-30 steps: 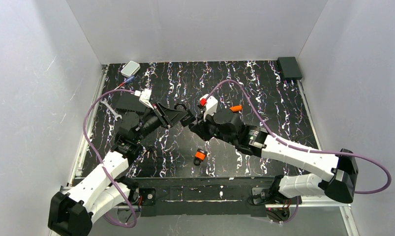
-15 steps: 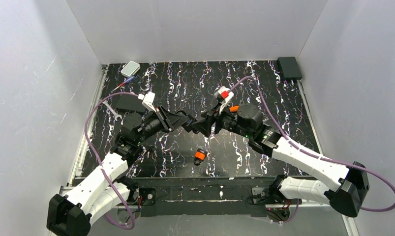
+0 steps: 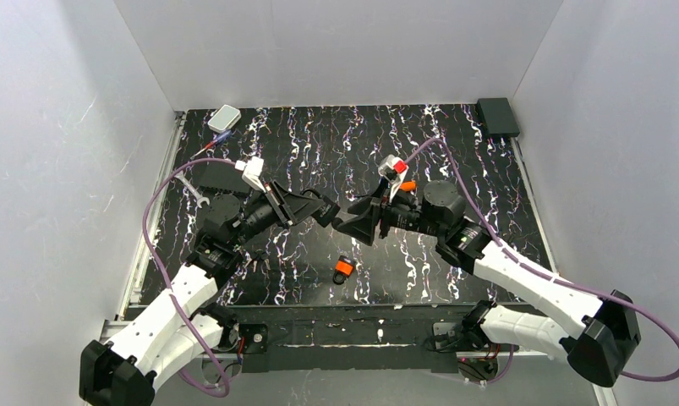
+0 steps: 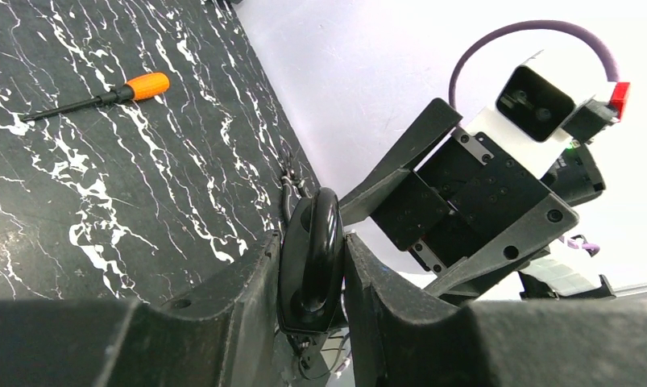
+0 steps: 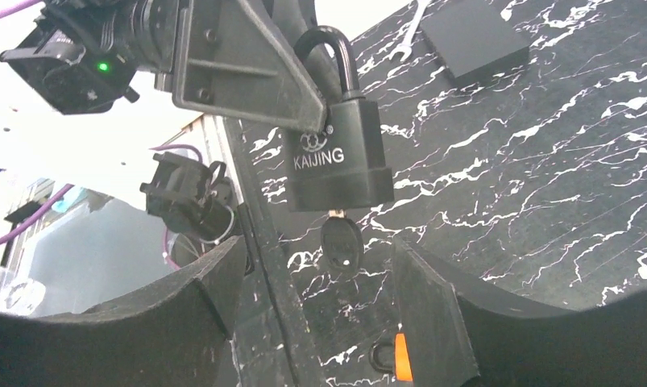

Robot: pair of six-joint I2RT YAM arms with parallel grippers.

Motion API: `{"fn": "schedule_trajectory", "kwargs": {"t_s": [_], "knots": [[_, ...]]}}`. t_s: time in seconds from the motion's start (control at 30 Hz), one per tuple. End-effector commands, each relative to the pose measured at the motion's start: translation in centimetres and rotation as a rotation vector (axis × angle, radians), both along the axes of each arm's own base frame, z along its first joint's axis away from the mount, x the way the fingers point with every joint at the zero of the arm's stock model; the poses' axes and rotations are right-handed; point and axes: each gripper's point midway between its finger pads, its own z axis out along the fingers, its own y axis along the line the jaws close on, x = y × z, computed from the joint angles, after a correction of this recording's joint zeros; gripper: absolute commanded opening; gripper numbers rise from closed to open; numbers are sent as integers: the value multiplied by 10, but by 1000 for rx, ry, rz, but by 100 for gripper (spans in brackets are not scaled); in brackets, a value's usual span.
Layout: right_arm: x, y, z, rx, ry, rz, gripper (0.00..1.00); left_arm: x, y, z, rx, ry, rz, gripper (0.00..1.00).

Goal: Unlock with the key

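White walls enclose the marbled table point(image 3: 488, 169). Above it the right gripper point(image 5: 320, 278) stands spread, with clear gaps either side of the key point(image 5: 338, 242), which is seated under the black padlock point(image 5: 336, 161). The left gripper point(image 4: 312, 266) pinches that padlock, bare tabletop beyond.

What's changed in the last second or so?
The right claw opened, let go of the key and rose a little, leaving it in the padlock. The left claw still holds the padlock; the orange lock hasn't moved.
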Motion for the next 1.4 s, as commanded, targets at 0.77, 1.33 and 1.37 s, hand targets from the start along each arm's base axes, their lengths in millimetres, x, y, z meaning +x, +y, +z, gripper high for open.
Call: {"fn": "schedule_trajectory", "kwargs": {"t_s": [0.77, 1.33, 1.37], "knots": [[-16, 18, 21, 172, 26, 224, 11, -22, -3, 86, -154, -187, -88, 0], [5, 19, 46, 324, 81, 98, 1, -25, -7, 69, -167, -180, -121, 70], [5, 19, 48, 334, 84, 100, 1, -24, -8, 68, -166, -179, -125, 68]]}}
